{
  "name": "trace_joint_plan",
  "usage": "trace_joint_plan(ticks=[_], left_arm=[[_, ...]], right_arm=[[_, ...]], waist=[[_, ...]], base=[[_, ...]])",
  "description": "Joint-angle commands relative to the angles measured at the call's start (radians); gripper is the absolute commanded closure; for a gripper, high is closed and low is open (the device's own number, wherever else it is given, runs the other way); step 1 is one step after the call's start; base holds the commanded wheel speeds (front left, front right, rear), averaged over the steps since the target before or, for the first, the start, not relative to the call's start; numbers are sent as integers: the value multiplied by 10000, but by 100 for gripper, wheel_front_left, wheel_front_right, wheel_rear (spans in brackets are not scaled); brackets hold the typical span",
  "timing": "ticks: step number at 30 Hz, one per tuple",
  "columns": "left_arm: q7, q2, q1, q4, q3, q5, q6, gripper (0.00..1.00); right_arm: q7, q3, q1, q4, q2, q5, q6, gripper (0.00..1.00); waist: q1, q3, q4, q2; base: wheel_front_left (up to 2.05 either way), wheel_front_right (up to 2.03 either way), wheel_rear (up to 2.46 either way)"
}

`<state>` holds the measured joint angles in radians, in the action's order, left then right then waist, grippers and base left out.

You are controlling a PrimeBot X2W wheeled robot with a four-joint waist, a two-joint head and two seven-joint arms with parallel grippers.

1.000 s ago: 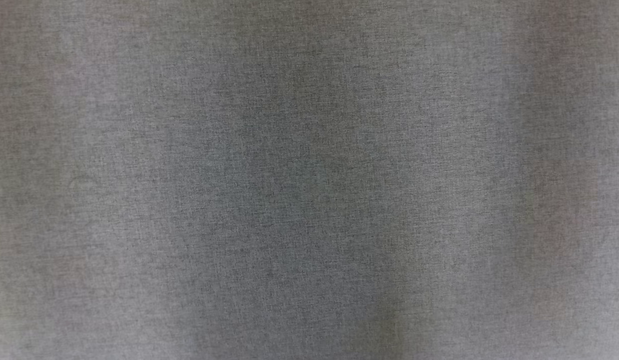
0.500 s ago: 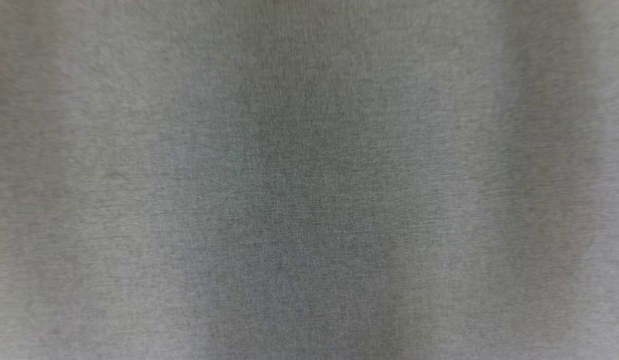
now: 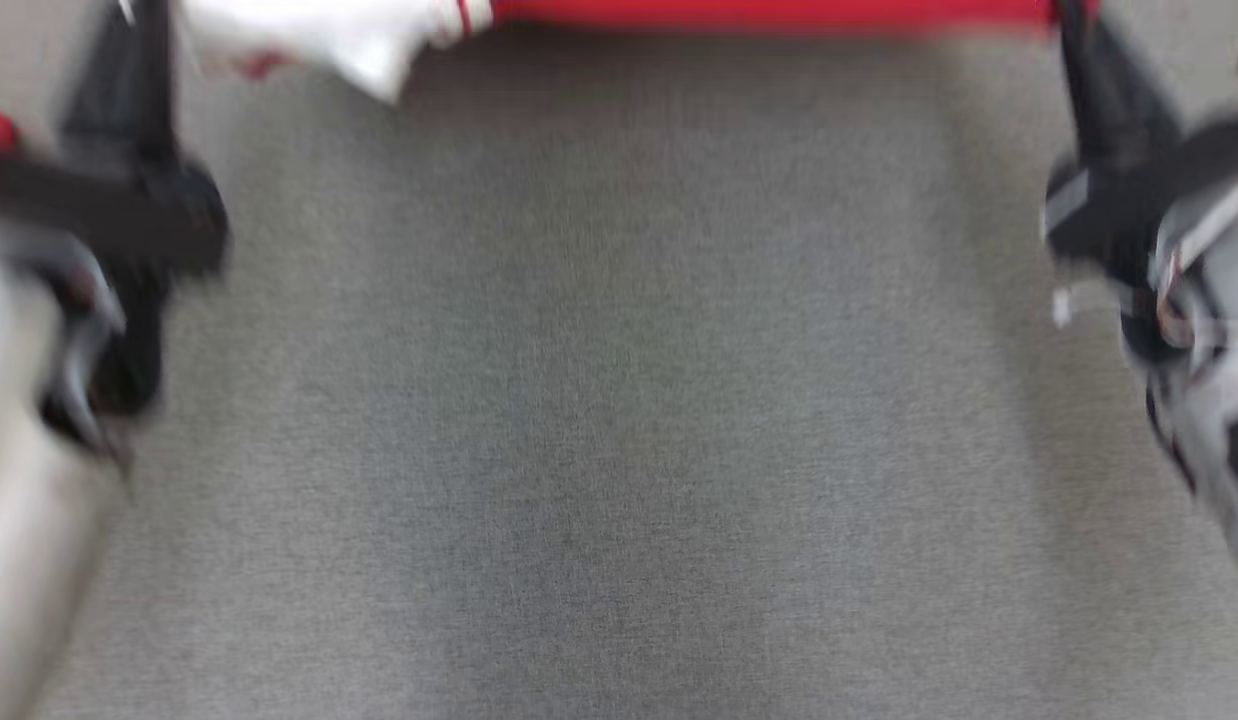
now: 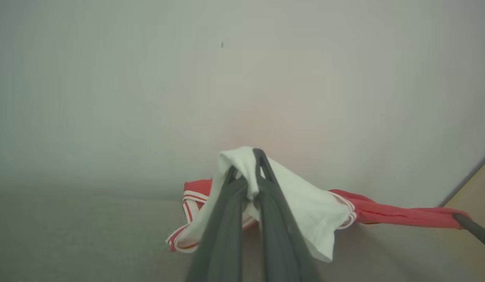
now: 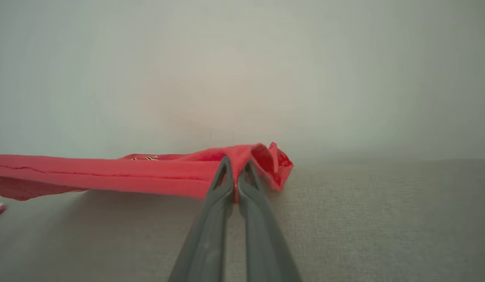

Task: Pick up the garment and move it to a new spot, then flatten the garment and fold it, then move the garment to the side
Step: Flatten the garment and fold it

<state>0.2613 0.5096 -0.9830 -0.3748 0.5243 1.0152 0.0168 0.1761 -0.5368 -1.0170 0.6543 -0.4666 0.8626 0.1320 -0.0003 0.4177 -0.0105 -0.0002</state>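
The garment (image 3: 779, 12) is red with a white, red-trimmed sleeve (image 3: 329, 40), stretched along the top edge of the blurred head view. My left gripper (image 3: 144, 15) reaches up at the left and my right gripper (image 3: 1074, 20) at the right. In the left wrist view the left gripper (image 4: 246, 160) is shut on the white sleeve (image 4: 305, 203), holding it well above the surface. The right wrist view has the right gripper (image 5: 236, 166) shut on the red edge of the garment (image 5: 129, 176), which is pulled taut to the left. The right gripper's finger (image 4: 473, 229) holds the far red end.
A grey fabric surface (image 3: 619, 400) spreads below the garment between both arms. A pale wall (image 4: 187, 78) rises close behind the garment, and a tan strip (image 4: 477, 188) borders it at the right.
The head camera has moved: earlier it saw just grey fabric, now both grippers and the garment's edge are in view, blurred by motion.
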Motion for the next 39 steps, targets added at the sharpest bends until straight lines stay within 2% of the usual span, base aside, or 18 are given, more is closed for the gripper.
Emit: trace_joint_plan(ticks=[1, 4, 9, 13, 19, 21, 26, 33, 39], left_arm=[[44, -5, 826, 532, -285, -50, -225, 100], [36, -94, 2839, 1796, -854, -274, -698, 100], [37, -258, 5760, 3242, -1519, -470, -1187, 100], [34, -301, 7583, 3762, -1414, -546, -1275, 100], [33, -755, 9622, 4192, -1299, -737, -1576, 100], [33, -938, 10120, 4131, -1386, -743, -1539, 100], [35, -1299, 11254, 4086, -1348, -829, -1540, 100], [34, -1596, 12415, 3983, -1240, -1039, -1453, 100], [34, -1627, 12219, 3875, -1022, -1294, -1311, 100]], right_arm=[[-32, 3, 644, -316, -301, 132, -20, 100], [-183, -1, 2129, -1128, -654, 390, -20, 100], [-420, 288, 4231, -2090, -1025, 493, -20, 100], [-699, 623, 5749, -2638, -1176, 455, -20, 100], [-997, 1486, 8054, -3265, -1129, 322, -20, 100], [-976, 1864, 8828, -3345, -1105, 111, -20, 100], [-1127, 2727, 10696, -3725, -658, -442, -20, 100], [-1618, 4112, 12830, -4347, 433, -1368, -20, 100], [-2288, 4928, 13427, -5115, 1136, -2107, -20, 100]], waist=[[3, -857, 3, 2], [3, -1255, -52, 2], [3, -1924, -139, 2], [3, -2425, -48, 2], [3, -3057, 146, 2], [3, -3231, 297, 2], [3, -3649, 536, 2], [3, -4130, 786, 2], [3, -4186, 764, 2]], base=[[0, 0, 0], [0, 0, 0], [0, 0, 0], [0, 0, 0], [0, 0, 0], [0, 0, 0], [0, 0, 0], [0, 0, 0], [0, 0, 0]])
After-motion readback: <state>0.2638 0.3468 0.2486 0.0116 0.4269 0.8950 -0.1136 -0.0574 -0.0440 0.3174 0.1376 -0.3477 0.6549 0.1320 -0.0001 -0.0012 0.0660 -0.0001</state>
